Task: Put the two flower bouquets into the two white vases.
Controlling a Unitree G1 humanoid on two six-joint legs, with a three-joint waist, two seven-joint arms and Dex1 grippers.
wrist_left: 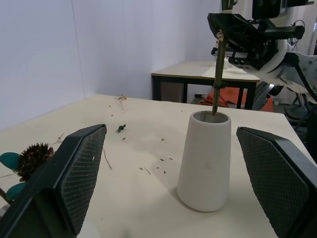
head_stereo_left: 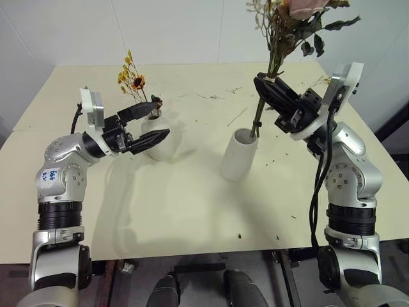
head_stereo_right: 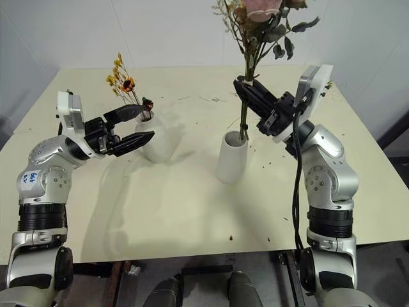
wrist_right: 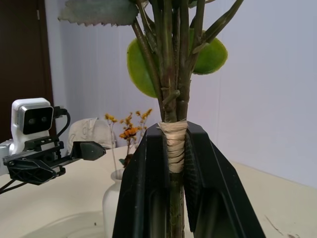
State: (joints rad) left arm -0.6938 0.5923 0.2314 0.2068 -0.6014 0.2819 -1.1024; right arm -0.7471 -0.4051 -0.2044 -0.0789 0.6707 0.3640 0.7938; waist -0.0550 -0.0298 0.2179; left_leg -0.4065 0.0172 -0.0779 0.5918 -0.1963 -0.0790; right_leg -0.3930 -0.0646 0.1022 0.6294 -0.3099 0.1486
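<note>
The small yellow-orange bouquet (head_stereo_left: 133,77) stands in the rounded white vase (head_stereo_left: 158,146) at the table's left. My left gripper (head_stereo_left: 160,120) hangs open just in front of that vase, pointing toward the tall vase, with nothing between its fingers (wrist_left: 74,173). The tall white vase (head_stereo_left: 238,153) stands upright mid-table. My right gripper (head_stereo_left: 268,89) is shut on the large bouquet's (head_stereo_left: 276,54) twine-wrapped stems (wrist_right: 174,148), holding it upright above the tall vase (wrist_left: 205,163). The stem tips reach just into its mouth. The pink blooms (head_stereo_right: 262,7) run off the top of the view.
Loose twigs and plant scraps (head_stereo_left: 211,96) lie scattered over the cream table (head_stereo_left: 192,211), mostly toward the far side. A white wall rises behind the table. Another table (wrist_left: 198,72) stands farther off in the room.
</note>
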